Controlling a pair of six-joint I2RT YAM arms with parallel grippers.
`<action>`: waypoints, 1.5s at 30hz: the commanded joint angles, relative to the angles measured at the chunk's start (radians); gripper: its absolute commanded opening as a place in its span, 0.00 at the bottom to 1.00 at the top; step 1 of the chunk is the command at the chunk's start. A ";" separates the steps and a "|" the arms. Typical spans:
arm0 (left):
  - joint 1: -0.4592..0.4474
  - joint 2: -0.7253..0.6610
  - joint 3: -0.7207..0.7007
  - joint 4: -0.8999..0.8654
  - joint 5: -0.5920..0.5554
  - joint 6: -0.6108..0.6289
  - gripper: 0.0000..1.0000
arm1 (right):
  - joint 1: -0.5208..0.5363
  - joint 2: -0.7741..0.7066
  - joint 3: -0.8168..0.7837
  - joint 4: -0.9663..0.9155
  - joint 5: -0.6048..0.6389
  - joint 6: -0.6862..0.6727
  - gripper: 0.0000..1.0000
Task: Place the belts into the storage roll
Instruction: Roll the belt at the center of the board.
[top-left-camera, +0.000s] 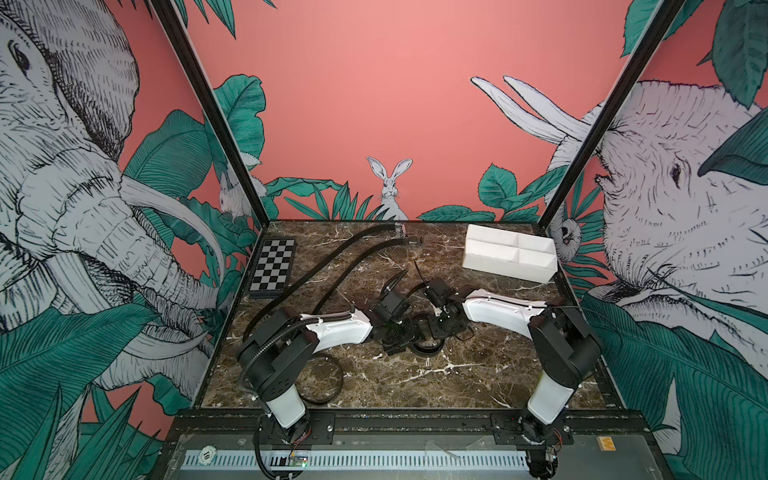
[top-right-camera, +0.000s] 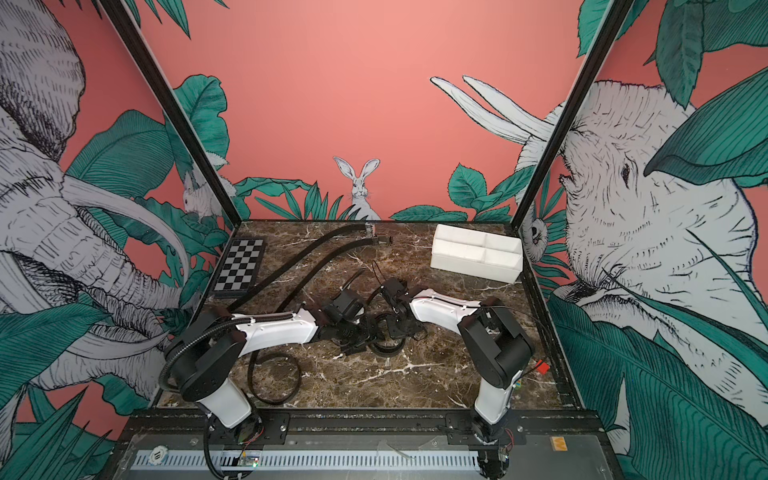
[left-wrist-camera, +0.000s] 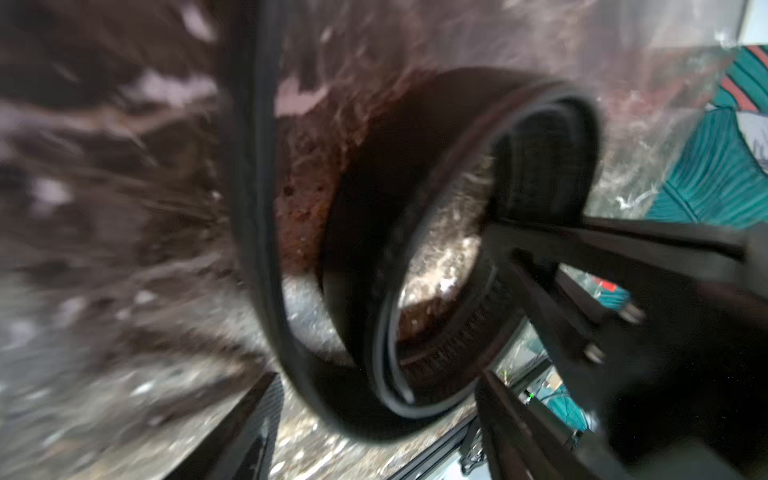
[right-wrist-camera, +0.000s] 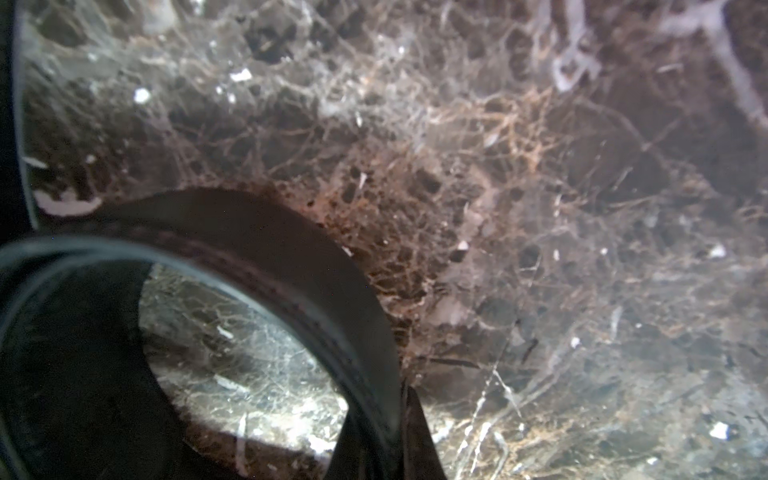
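Note:
A black belt coiled into a small ring stands on edge on the marble table's middle, where both arms meet. My right gripper is shut on the ring's wall; the left wrist view shows its fingers pinching that wall. My left gripper stands open, its two fingers astride the coiled belt with gaps on both sides. Another belt lies in a loose loop at the front left, partly under the left arm. The white storage roll sits at the back right, its compartments empty.
A black-and-grey checkered board lies at the back left. Two lengths of black belt arch from near the back edge to under the left arm. Patterned walls close three sides; a black rail runs along the front edge.

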 joint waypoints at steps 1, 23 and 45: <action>-0.027 0.031 0.029 0.032 -0.018 -0.096 0.70 | 0.042 0.033 -0.033 -0.097 -0.141 0.003 0.00; 0.048 0.134 0.194 -0.352 -0.191 0.242 0.46 | 0.044 0.024 -0.054 -0.101 -0.167 -0.012 0.00; 0.046 0.171 0.331 -0.618 -0.363 0.535 0.00 | 0.019 -0.079 -0.064 -0.101 -0.200 0.010 0.32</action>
